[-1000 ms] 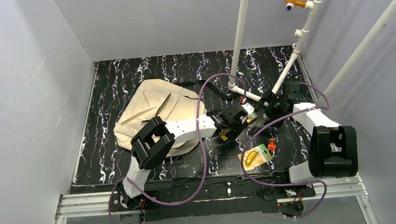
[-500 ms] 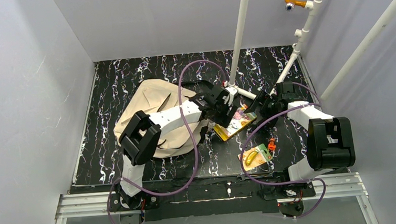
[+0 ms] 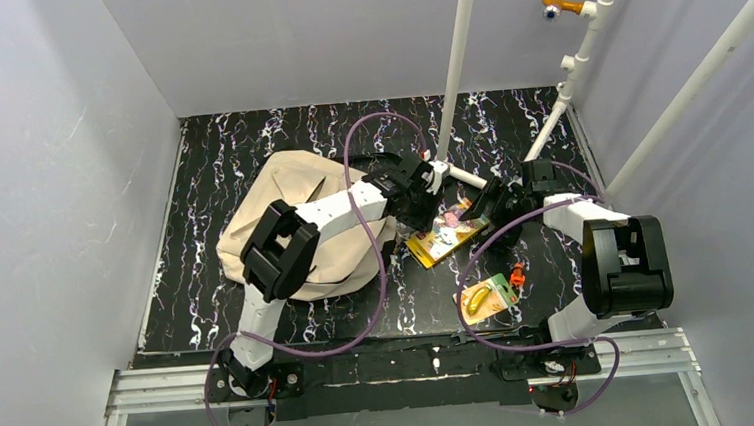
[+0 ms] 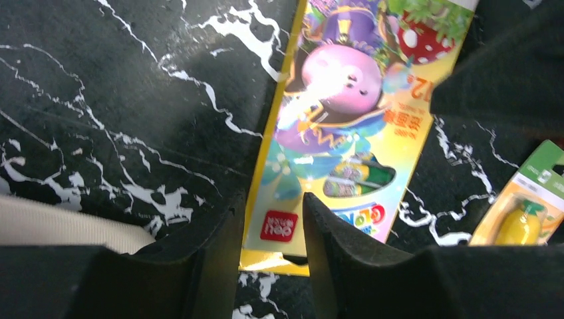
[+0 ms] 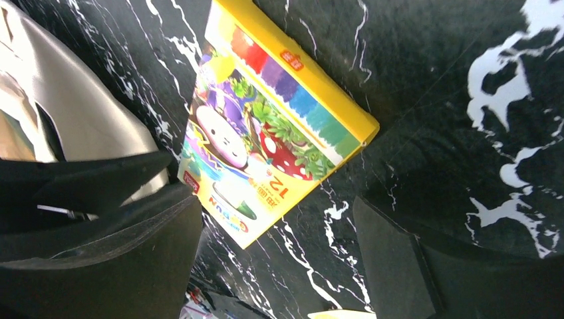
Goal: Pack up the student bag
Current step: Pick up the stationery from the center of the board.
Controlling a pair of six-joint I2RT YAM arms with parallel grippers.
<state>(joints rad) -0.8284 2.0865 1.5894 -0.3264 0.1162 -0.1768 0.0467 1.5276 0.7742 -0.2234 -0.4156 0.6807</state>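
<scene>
Swinging back, our left arm now bares the crayon box (image 3: 447,232) beside the student bag (image 3: 293,214). Left wrist: our left fingers (image 4: 332,259) hover narrowly parted over its edge, empty, seemingly lining up a grasp. Right wrist: our right fingers (image 5: 389,259) gape wide, empty.

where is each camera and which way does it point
Top external: above and behind the bases, looking down on the table; left arm, right arm, student bag show.
Left wrist: on the left arm, looking down at the yellow box; left gripper at bottom.
Right wrist: on the right arm, looking down; right gripper at bottom.
Shared: both wrist views hold the yellow box.
</scene>
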